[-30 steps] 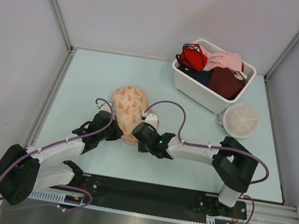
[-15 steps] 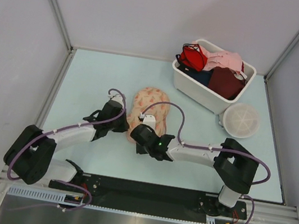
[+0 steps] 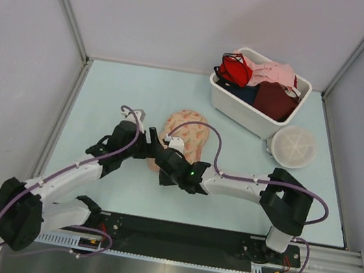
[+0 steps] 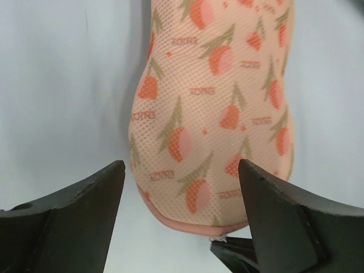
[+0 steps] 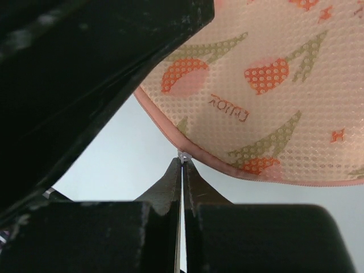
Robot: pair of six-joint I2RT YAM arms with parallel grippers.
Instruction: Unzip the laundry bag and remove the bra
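Left gripper (image 4: 181, 169): my fingers are spread wide and hold nothing. The laundry bag (image 4: 216, 114) lies flat on the table (image 3: 105, 97), straight ahead of this hand, and its rounded near end shows between my two fingers. Contact with either finger: cannot tell.

Right gripper (image 5: 182, 162): pinched fully closed, tips at the pink piped edge of the bag's near end. A small silvery bit sits right at the tips. Whether I grip it, cannot tell.
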